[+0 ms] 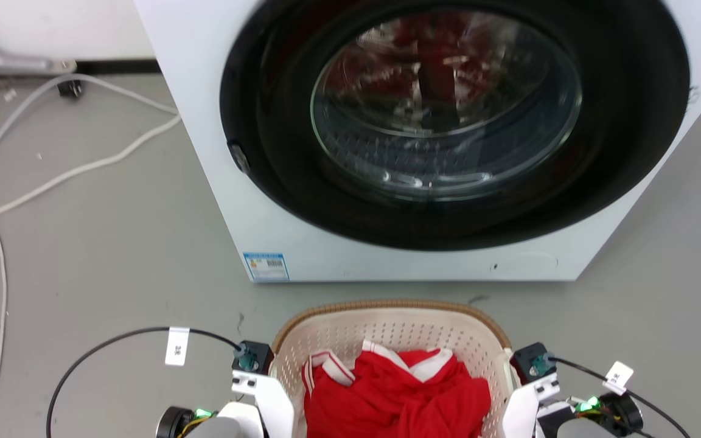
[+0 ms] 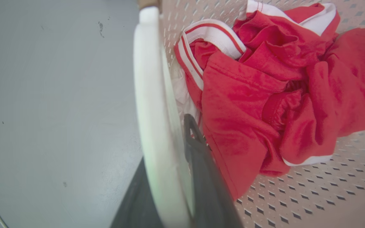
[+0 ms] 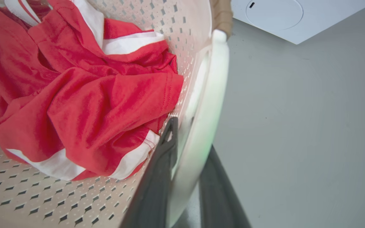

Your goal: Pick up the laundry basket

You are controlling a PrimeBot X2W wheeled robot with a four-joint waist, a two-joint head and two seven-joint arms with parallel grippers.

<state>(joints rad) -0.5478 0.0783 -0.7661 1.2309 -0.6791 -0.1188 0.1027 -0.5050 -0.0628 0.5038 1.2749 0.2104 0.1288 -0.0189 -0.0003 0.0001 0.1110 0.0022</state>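
Our left gripper (image 2: 166, 148) and right gripper (image 3: 192, 139) each clamp one side of the basket (image 1: 350, 331), which sits mouth up with a red shirt (image 1: 399, 389) inside and the washing machine (image 1: 216, 182) just beyond, though we cannot tell its long axis.

Off-frame near end of laundry basket (image 1: 350, 334); sticker (image 1: 266, 266) print probably too small

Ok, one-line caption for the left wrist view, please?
Left claw gripping the white side handle of the laundry basket, one finger inside beside the red garment, the other outside over the grey floor.
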